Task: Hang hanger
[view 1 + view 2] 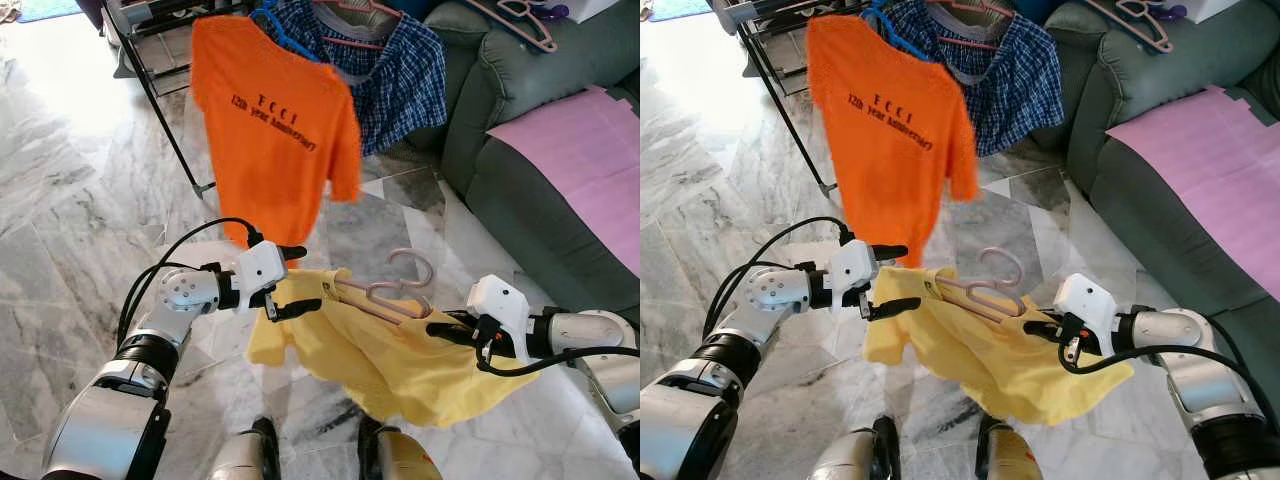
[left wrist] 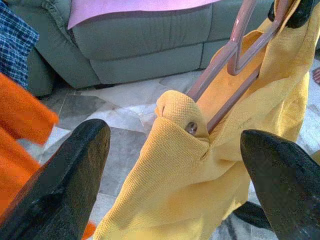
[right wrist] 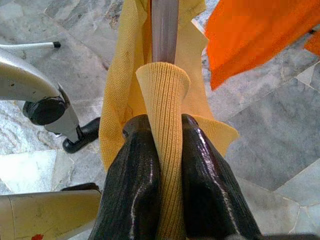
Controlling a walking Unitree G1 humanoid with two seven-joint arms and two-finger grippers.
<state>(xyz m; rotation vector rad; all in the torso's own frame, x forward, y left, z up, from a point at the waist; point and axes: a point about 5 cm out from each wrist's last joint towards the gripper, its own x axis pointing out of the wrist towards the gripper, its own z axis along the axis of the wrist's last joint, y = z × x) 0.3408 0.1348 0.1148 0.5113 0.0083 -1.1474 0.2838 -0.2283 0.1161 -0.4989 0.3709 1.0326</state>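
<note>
Clearly the right hand (image 1: 1045, 328) pinches the yellow shirt (image 1: 990, 365) on its pink hanger (image 1: 985, 290), left hand (image 1: 890, 280) spread wide beside it.

L tool (image 1: 288, 281) fingers spread wide, arm reaching fwd; R tool (image 1: 440, 327) fingers clamped tight, arm bent inward.

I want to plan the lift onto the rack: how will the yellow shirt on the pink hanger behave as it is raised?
Probably floppy: the yellow shirt sags in folds below the pink hanger. It looks light knit, so it should swing. It may slip along the hanger, since the right gripper pinches only a bunched fold while the left gripper is open.
</note>
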